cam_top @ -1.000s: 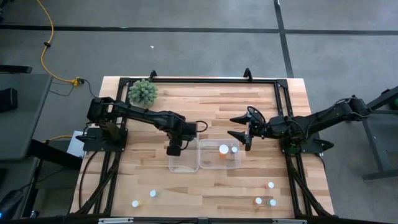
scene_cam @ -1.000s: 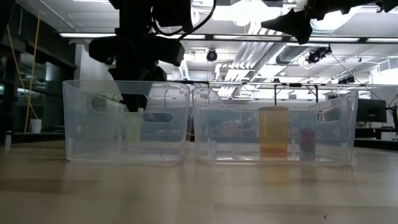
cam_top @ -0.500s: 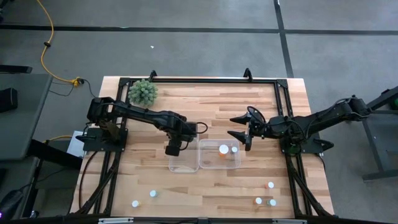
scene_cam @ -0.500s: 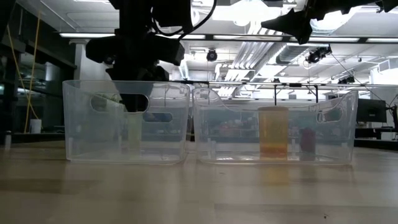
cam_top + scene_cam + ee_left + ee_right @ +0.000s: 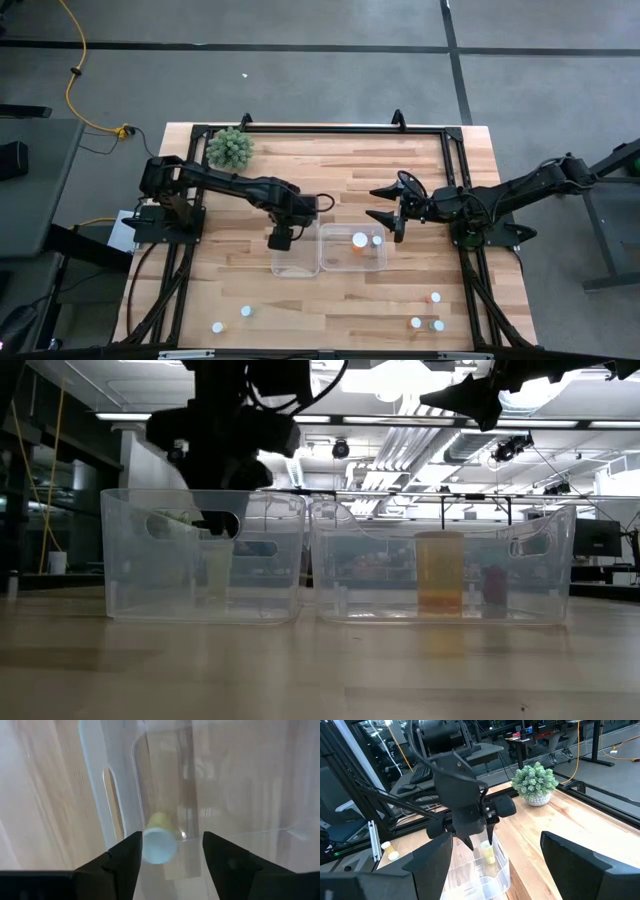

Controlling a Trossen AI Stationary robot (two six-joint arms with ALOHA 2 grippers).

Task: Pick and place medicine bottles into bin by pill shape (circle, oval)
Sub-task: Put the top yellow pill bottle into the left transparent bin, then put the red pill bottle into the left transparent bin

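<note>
Hovering over the left clear plastic bin (image 5: 296, 254) at frame centre, the left claw (image 5: 170, 855) has its fingers apart around a small yellowish white-capped bottle (image 5: 159, 842) inside that bin, touching or not I can't tell. Right claw (image 5: 385, 206) waits wide open, right of centre above the counter (image 5: 340, 300).

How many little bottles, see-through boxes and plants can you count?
Clear bins: 2, the left bin and the right bin
Medicine bottles: 8, with 5 loose on the table, 2 in the right bin and 1 in the left bin
Green plant: 1
Total: 11
</note>
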